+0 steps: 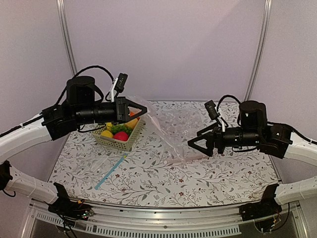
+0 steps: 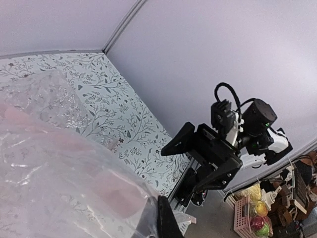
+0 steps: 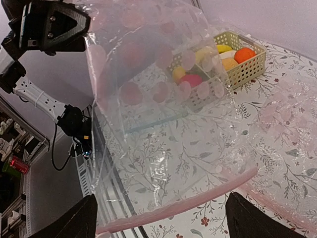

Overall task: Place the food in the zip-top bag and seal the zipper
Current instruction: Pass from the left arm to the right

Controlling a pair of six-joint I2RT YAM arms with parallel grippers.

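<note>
The zip-top bag [image 1: 171,131] hangs lifted at its left corner and slopes down to the right, its free end in the air above the table. My left gripper [image 1: 140,112] is shut on that corner, above the basket; in its wrist view [image 2: 154,220] the crinkly plastic [image 2: 59,168] fills the lower left. My right gripper [image 1: 194,144] is open and empty at the bag's low right edge. In its wrist view [image 3: 162,201] the pink zipper [image 3: 198,199] runs between the spread fingers [image 3: 81,218]. The food lies in the basket: lemon [image 1: 106,134], red apple [image 1: 121,136], greens [image 1: 119,128], orange [image 3: 244,53], banana [image 3: 224,48].
The pale green lattice basket [image 1: 130,143] stands at the left middle of the table, under the left gripper. A flat clear bag with a blue strip [image 1: 111,171] lies in front of it. The table's near metal edge [image 1: 163,218] runs between the arm bases.
</note>
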